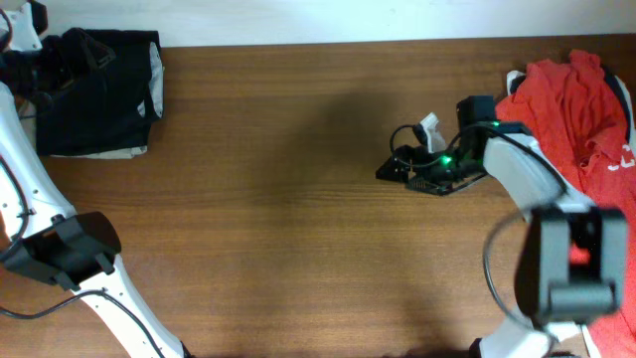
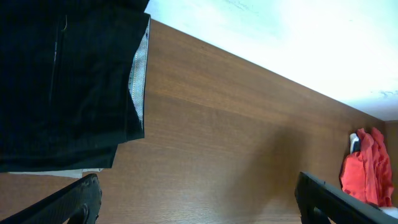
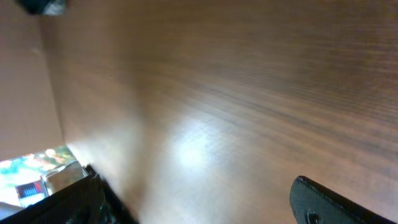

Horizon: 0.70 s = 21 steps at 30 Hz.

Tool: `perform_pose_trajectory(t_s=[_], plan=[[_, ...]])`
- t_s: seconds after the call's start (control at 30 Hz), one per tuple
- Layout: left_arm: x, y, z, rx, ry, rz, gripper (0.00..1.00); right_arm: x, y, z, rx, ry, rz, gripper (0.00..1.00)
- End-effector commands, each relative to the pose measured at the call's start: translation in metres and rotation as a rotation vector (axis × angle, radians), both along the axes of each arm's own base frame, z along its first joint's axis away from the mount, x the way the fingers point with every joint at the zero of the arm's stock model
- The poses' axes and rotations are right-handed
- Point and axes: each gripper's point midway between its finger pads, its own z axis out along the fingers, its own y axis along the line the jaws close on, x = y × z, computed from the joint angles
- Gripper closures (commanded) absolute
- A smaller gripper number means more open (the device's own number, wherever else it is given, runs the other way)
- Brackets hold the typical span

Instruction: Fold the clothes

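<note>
A folded black garment [image 1: 99, 89] lies at the table's far left corner, with a pale layer showing under its edge. It fills the upper left of the left wrist view [image 2: 62, 81]. My left gripper [image 2: 199, 208] is open and empty, just right of the garment; in the overhead view it sits at the far left edge [image 1: 22, 55]. A crumpled red pile of clothes [image 1: 586, 109] lies at the far right and also shows in the left wrist view [image 2: 364, 168]. My right gripper [image 1: 402, 159] is open and empty over bare wood [image 3: 205, 205], left of the red pile.
The wooden table [image 1: 278, 219] stretches between the two garments. The left arm's base link [image 1: 60, 249] stands at the front left. The right arm's body [image 1: 566, 259] stands at the front right, partly over the red pile.
</note>
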Motion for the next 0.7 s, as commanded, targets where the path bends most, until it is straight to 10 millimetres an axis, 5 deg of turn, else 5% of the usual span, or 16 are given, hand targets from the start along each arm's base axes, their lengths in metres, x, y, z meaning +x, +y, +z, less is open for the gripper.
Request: perform_pose_trajectory(t_s=[0.0, 0.03, 0.1, 0.23, 0.33, 0.5, 0.67], plan=[[-0.001, -0.002, 0.004, -0.018, -0.009, -0.004, 0.01, -0.034, -0.001, 0.133, -0.054, -0.390, 0.029, 0.01], [-0.001, -0.002, 0.004, -0.018, -0.009, -0.003, 0.01, -0.064, 0.001, 0.179, -0.040, -0.520, 0.031, 0.01], [-0.001, -0.002, 0.004, -0.018, -0.009, -0.003, 0.01, -0.099, 0.000, 0.225, -0.050, -0.701, 0.025, 0.01], [-0.001, -0.002, 0.004, -0.018, -0.009, -0.004, 0.01, -0.183, -0.017, 0.269, -0.162, -0.941, -0.058, 0.01], [-0.001, -0.002, 0.004, -0.018, -0.009, -0.004, 0.01, -0.236, -0.026, 0.281, -0.211, -1.088, -0.112, 0.01], [-0.001, -0.002, 0.004, -0.018, -0.009, -0.003, 0.01, -0.233, -0.030, 0.249, -0.244, -1.036, -0.114, 0.01], [-0.001, -0.002, 0.004, -0.018, -0.009, -0.004, 0.01, -0.232, -0.030, 0.247, -0.243, -1.031, -0.112, 0.01]])
